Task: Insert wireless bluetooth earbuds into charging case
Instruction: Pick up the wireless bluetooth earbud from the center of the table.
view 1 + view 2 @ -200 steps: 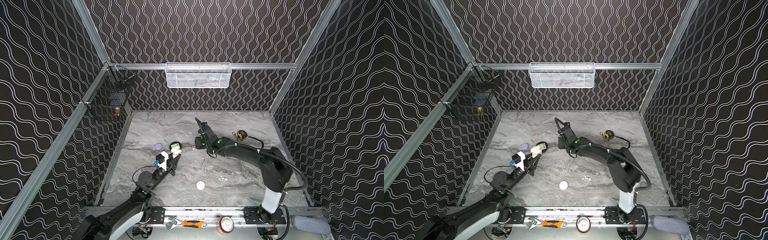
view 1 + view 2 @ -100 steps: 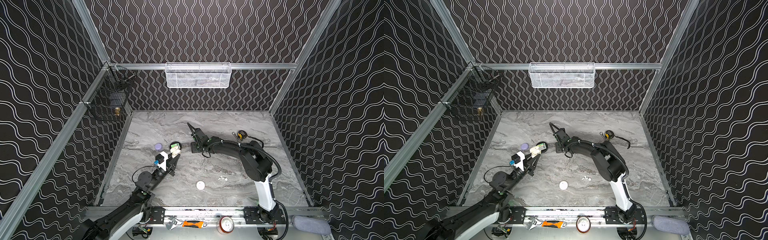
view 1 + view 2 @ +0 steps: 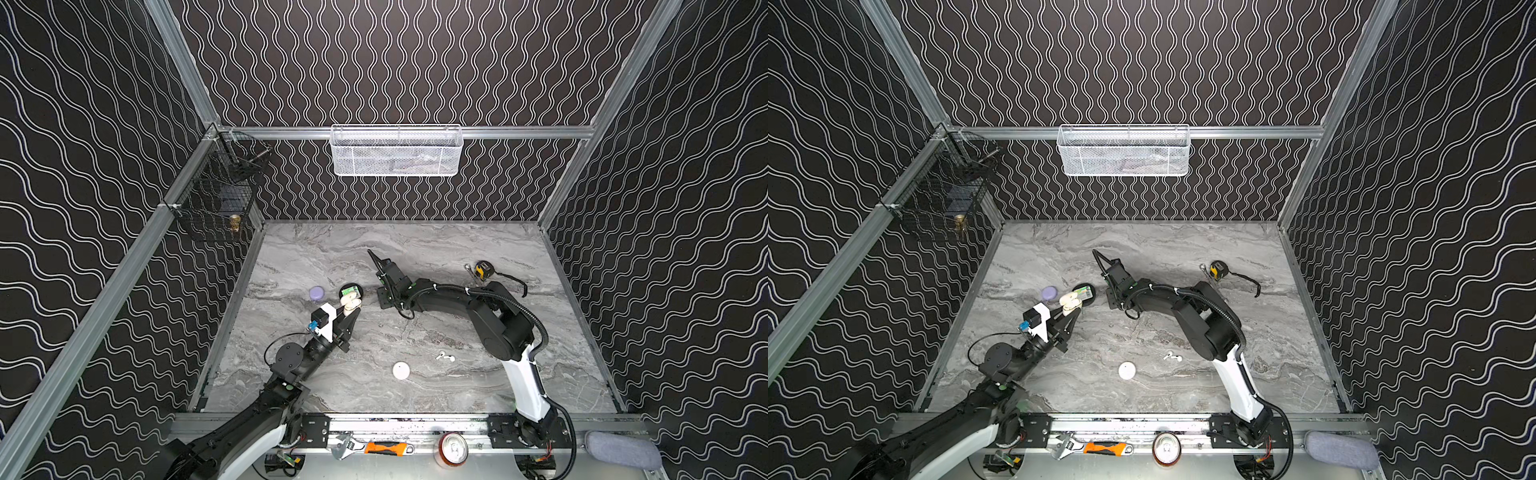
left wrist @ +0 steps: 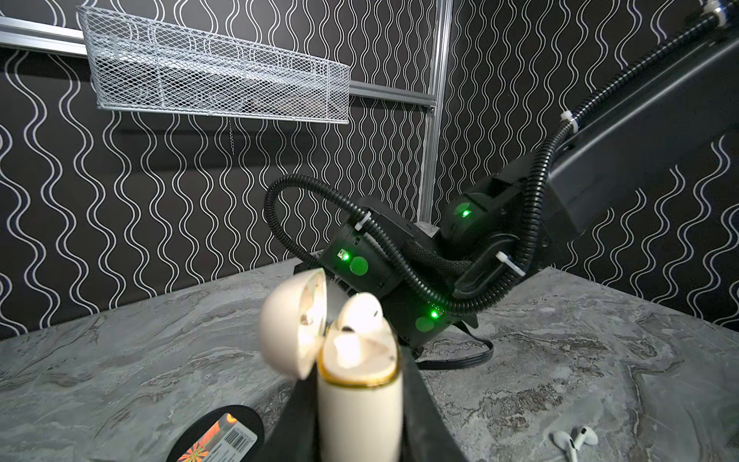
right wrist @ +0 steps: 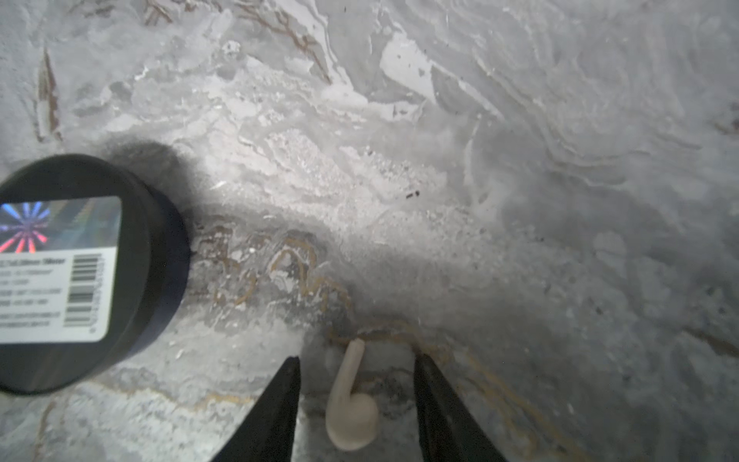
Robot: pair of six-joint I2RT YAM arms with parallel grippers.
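My left gripper [image 4: 360, 400] is shut on an upright cream charging case [image 4: 360, 416] whose lid [image 4: 292, 324] is hinged open. One cream earbud [image 4: 360, 312] sits in it; both top views show the case [image 3: 349, 300] [image 3: 1069, 300] raised above the table. My right gripper [image 5: 356, 360] points down at the table and is open. A cream earbud [image 5: 352, 416] lies flat between its fingers [image 5: 280, 400], with a gap on each side. A pair of white earbuds [image 3: 445, 356] [image 3: 1172, 356] [image 4: 576, 440] lies loose at the front.
A black round tin [image 3: 352, 289] [image 5: 76, 272] with a label stands just beside both grippers. A lilac case [image 3: 317, 293] lies left of it and a white round case [image 3: 401, 370] near the front. A tape measure [image 3: 482, 270] lies back right. A mesh basket [image 3: 395, 151] hangs on the back wall.
My right gripper has moved left toward the black tin and down over the cream earbud, and its jaws have narrowed. The left arm and the case have not moved.
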